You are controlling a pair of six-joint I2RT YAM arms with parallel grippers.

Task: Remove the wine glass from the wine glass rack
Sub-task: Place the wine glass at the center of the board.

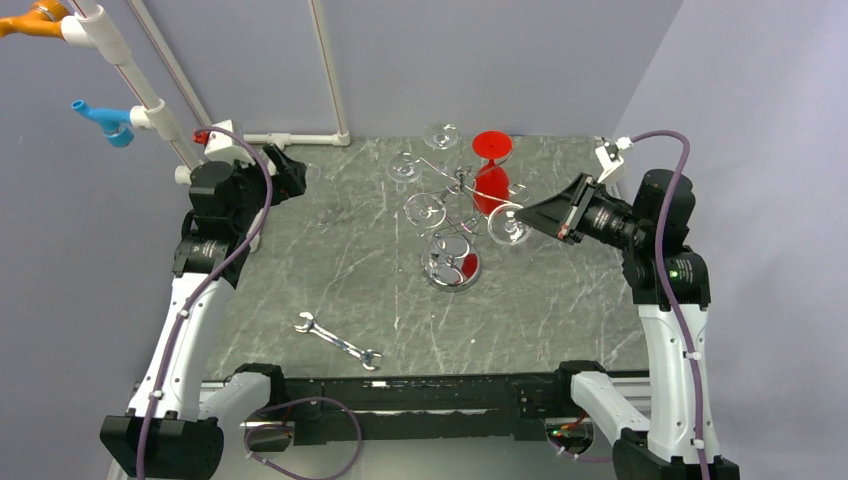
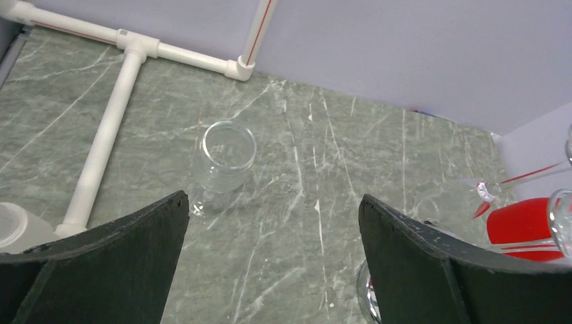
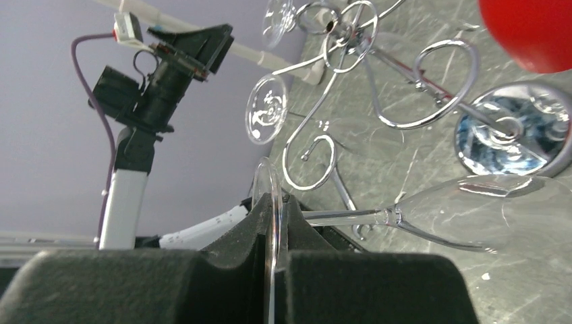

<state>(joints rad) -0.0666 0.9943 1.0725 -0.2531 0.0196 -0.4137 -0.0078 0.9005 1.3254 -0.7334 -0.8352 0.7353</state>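
The right gripper [image 1: 527, 217] is clamped shut on the thin round foot of a clear wine glass [image 3: 472, 212]. The glass is held upside down at the outer curls of the wine glass rack [image 1: 452, 270], with stem and bowl hanging below the fingers. In the wrist view the stem runs just below a curled wire arm [image 3: 311, 162]; whether it is free of that curl cannot be told. The left gripper [image 2: 273, 198] hangs wide open and empty over the marble table [image 1: 330, 270], well apart from the rack.

To bring the glass off cleanly, the right arm would likely do best to draw it outward along the line of the wire arm, away from the central post. Keeping the move level and slow should let the stem slide out instead of prying against the wire. The pinch on a thin edge of glass is slender, so a jerk could let the bowl swing or twist. A red glass [image 1: 491, 168] and other clear glasses hang close by, and a wide path risks knocking them or tipping the light stand.
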